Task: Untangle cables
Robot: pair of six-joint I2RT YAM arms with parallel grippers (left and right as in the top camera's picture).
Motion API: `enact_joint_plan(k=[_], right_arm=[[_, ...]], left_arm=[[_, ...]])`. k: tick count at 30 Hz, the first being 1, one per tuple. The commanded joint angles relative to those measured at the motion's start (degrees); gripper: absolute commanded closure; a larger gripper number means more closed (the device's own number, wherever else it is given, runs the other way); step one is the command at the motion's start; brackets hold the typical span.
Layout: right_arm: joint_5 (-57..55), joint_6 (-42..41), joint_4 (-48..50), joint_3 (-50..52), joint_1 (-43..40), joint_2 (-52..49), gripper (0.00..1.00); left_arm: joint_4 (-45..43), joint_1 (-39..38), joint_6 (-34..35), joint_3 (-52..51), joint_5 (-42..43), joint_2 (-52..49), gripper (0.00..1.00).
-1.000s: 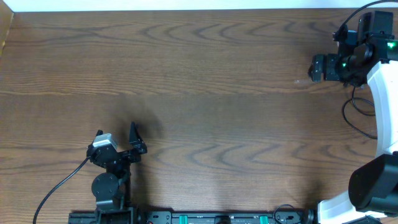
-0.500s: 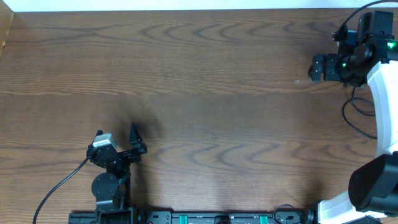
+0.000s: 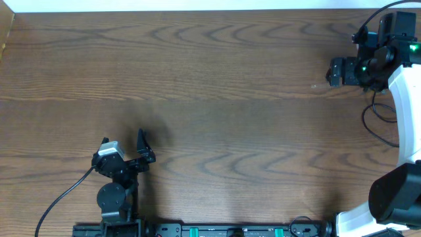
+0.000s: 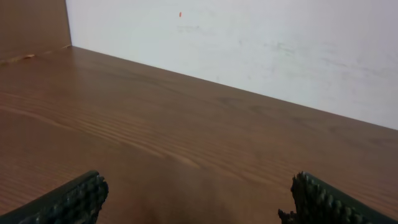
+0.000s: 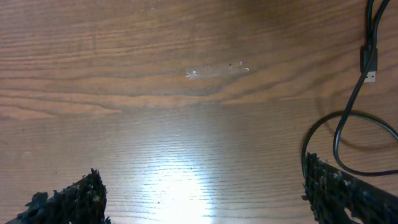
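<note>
Brown wood-grain tabletop (image 3: pixel 217 99), bare over nearly its whole spread, with a white wall (image 4: pixel 249 50) beyond the far edge in the left wrist view. Close to the near-left corner, the left gripper (image 3: pixel 122 142), jaws spread wide and holding nothing. Hard by the right edge, toward the far-right corner, the right gripper (image 3: pixel 334 71), likewise parted wide, pads (image 5: pixel 68 199) at the two bottom corners of its own view with only bare wood between.

Only one of the task's cords to be found: the black cable (image 5: pixel 337 146), lying along the right edge just on the near side of the right gripper. Curls in a loose loop, plug (image 5: pixel 369 65) flat on the wood, one strand running down beside or under the right-hand pad — cannot tell which. No white cable in any view, and only black strands visibly crossing, so no judging the amount of tangle left.

Likely troubles from here, as a judgement only:

- Pulling on the loop rather than the plug end, and so drawing it tight instead of opening it.
- Sweeping the cord off the right edge, given so little table beyond it.
- Closing on wood and missing the cord — thin, flat against the surface, hard to pinch.
- Catching a strand on the right arm (image 3: pixel 408 112), standing almost over it.
- Stretching the left gripper across from the opposite side, well apart from the cord.
</note>
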State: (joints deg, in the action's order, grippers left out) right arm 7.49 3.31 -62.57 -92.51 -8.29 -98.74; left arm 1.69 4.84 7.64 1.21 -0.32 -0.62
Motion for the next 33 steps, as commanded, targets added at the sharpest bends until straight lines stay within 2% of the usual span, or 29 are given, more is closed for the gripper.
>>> enact_joint_plan(k=[1, 10, 14, 17, 19, 25, 29, 33], right_arm=[[-0.3, -0.7, 0.0, 0.0, 0.2, 1.0, 0.01], [-1.6, 0.0, 0.1, 0.9, 0.2, 6.7, 0.01], [-0.5, -0.1, 7.7, 6.8, 0.2, 12.7, 0.01], [-0.2, -0.1, 18.8, 17.4, 1.0, 19.8, 0.01], [-0.2, -0.2, 30.7, 30.1, 2.6, 27.6, 0.01], [0.6, -4.8, 55.5, 57.0, 4.7, 44.5, 0.01], [0.6, -9.9, 68.4, 71.8, 4.7, 54.2, 0.01], [0.6, -12.2, 76.1, 84.0, 4.7, 64.2, 0.01]], left_arm=[[2.5, 0.3, -0.5, -1.0, -0.5, 0.4, 0.05], [2.5, 0.3, -0.5, -1.0, -0.5, 0.4, 0.05], [2.5, 0.3, -0.5, -1.0, -0.5, 0.4, 0.05], [2.5, 0.3, -0.5, -1.0, -0.5, 0.4, 0.05], [2.5, 0.3, -0.5, -1.0, -0.5, 0.4, 0.05], [2.5, 0.3, -0.5, -1.0, -0.5, 0.4, 0.05], [2.5, 0.3, -0.5, -1.0, -0.5, 0.4, 0.05], [2.5, 0.3, -0.5, -1.0, -0.5, 0.4, 0.05]])
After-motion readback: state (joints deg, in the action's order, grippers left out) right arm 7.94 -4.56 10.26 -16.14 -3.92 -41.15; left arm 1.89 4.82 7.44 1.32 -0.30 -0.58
